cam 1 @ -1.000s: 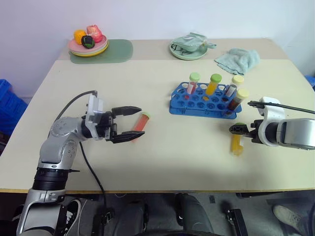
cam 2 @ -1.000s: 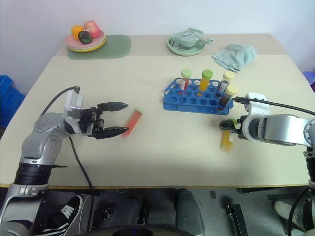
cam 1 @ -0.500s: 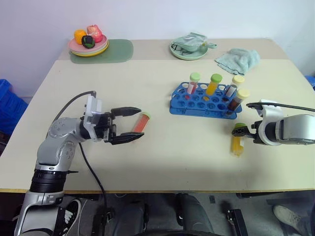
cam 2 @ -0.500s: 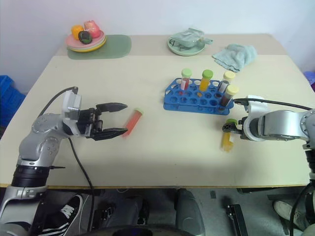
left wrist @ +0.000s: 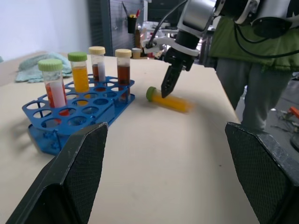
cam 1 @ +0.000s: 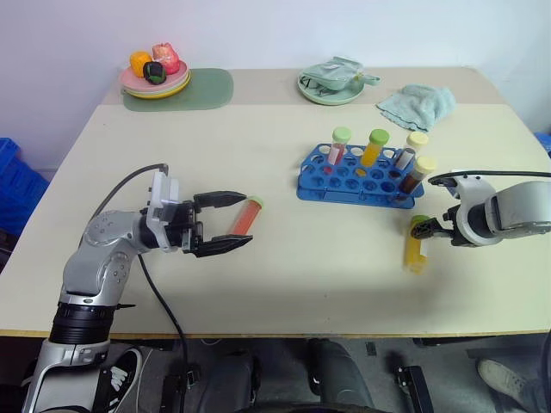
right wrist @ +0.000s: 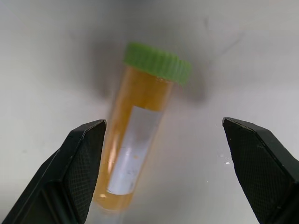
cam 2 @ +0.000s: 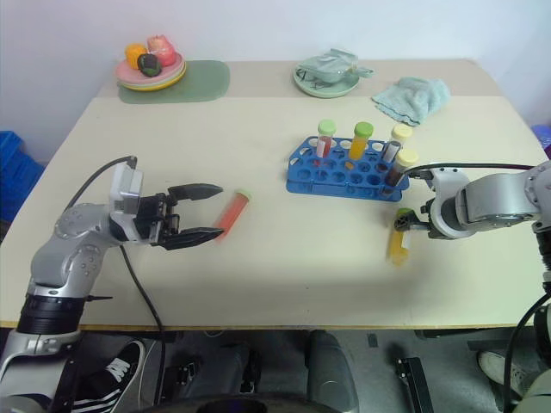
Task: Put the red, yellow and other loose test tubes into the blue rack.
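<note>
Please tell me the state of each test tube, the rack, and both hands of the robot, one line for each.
red tube: capped, lying loose on the table, below the left hand's open fingers, not gripped.
yellow tube: capped, lying loose on the table, under the right hand.
blue rack: holds four upright capped tubes; most holes empty.
left hand: open, holds nothing.
right hand: open, pointing down over the yellow tube.

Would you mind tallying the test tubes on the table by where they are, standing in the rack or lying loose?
Standing in the blue rack: 4, namely a red tube, an orange tube, a greyish tube and a dark brown tube.
Lying loose on the table: 2, namely a red tube and a yellow tube.
Total: 6 tubes.
</note>
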Tool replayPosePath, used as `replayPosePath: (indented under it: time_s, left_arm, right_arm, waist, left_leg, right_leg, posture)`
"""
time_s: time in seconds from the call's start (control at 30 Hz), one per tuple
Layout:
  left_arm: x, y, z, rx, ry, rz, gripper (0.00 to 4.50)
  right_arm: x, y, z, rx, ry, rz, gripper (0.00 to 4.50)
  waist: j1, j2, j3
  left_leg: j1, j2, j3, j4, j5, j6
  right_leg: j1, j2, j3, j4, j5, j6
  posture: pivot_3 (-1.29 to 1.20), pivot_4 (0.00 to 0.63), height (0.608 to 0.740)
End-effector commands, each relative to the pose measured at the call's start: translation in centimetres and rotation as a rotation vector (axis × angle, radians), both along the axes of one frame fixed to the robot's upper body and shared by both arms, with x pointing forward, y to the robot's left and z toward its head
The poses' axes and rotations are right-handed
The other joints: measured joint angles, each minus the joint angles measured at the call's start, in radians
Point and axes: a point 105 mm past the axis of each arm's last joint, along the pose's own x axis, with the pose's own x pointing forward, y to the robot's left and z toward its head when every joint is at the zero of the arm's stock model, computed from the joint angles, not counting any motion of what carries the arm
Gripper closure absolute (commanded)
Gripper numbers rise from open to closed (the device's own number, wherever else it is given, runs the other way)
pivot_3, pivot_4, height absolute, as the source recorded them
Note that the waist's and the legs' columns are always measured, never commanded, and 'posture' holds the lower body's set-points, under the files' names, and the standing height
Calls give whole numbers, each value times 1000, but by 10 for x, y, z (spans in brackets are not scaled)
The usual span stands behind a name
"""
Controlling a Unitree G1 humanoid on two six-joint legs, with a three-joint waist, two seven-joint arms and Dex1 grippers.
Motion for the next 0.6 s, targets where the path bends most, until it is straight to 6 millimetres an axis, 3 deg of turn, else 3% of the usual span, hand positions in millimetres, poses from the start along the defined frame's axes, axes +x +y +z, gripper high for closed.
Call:
replayPosePath:
  time_s: [0.03,0.5,0.6]
  left_arm:
    - [-4,1,9,-25,-41,-1,383]
    - [-5,0,10,-28,-41,11,383]
    - [-5,0,11,-28,-40,11,383]
  right_arm:
    - [5,0,11,1,-24,5,440]
    - [5,0,0,25,-9,-27,440]
    - [4,-2,-3,16,-9,-34,1322]
  waist:
    - [-1,0,0]
    - [1,0,0]
    - [1,0,0]
  left_leg:
    - [0,0,0,0,0,0]
    - [0,0,0,0,0,0]
    - [0,0,0,0,0,0]
  right_leg:
    - [0,0,0,0,0,0]
    - [0,0,0,0,0,0]
    - [0,0,0,0,0,0]
  posture:
    - [0,150,740]
    - [0,150,740]
    - [0,150,740]
